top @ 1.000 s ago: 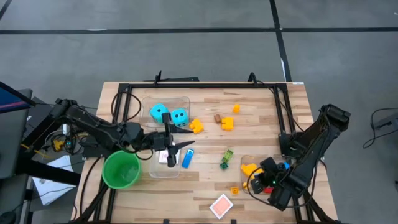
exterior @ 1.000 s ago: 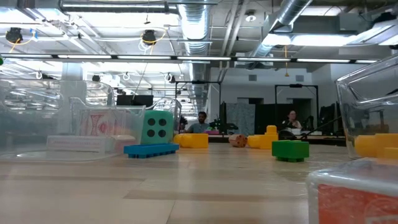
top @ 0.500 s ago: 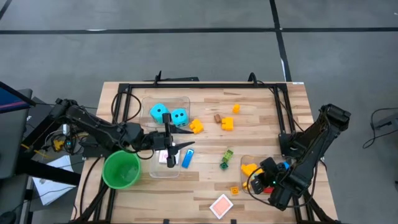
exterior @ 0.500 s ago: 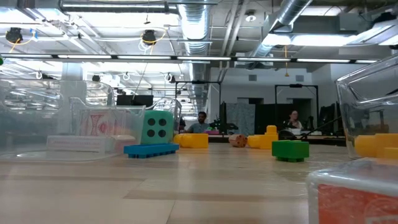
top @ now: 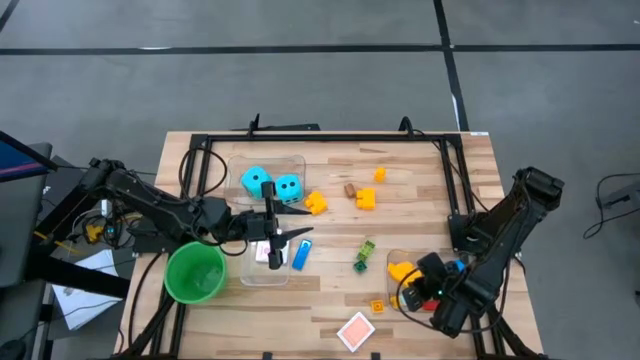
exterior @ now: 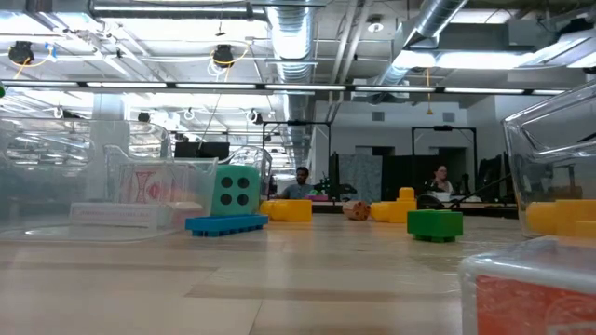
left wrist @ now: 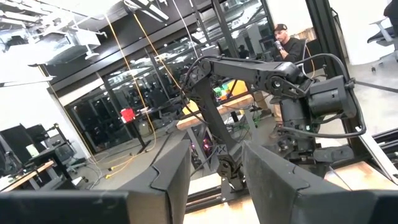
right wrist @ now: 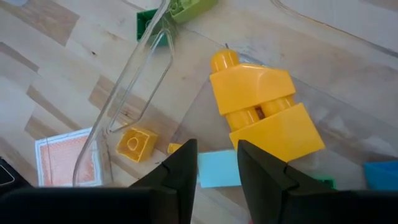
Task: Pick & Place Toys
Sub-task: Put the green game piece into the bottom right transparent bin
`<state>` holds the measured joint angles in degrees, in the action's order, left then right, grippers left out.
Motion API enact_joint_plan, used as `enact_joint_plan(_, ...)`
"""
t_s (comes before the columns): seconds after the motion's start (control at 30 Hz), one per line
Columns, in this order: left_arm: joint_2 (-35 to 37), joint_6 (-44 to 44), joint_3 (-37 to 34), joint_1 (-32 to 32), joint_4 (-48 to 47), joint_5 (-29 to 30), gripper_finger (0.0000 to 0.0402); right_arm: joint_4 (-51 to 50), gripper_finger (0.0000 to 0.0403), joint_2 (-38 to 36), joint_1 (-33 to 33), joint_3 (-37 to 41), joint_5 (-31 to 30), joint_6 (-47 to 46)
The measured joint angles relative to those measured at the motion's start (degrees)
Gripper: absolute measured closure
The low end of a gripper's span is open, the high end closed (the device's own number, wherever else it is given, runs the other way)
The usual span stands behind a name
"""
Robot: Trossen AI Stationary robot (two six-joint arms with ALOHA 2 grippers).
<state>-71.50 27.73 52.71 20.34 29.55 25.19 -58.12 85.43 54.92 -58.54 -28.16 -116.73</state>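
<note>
We see a robotics lab: exposed silver ceiling ducts (exterior: 307, 37), black metal frames (exterior: 298, 149), desks with dark monitors (left wrist: 25, 138).

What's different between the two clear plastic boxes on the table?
The left bin is the larger and holds two cyan dice; the right bin is smaller and holds a yellow brick. The left gripper is over the left bin, the right gripper over the right one. Both are transparent.

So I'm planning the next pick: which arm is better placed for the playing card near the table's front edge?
Probably the right: its gripper hangs over the right bin, close to the playing card. The left gripper is over the left bin, farther off.
</note>
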Motion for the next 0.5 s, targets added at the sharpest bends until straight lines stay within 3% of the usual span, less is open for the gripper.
enact_joint_plan(0.3, 0.0, -0.02, 0.0, 0.02, 0.01, 0.0, 0.0263, 5.76, 0.0295, -0.02, -3.96, -2.02, -1.84, 11.88)
enact_joint_plan(0.5, 0.0, -0.02, 0.0, 0.02, -0.11, -0.02, 0.0263, 7.07, 0.0295, -0.04, -1.91, -9.61, -17.87, 25.73)
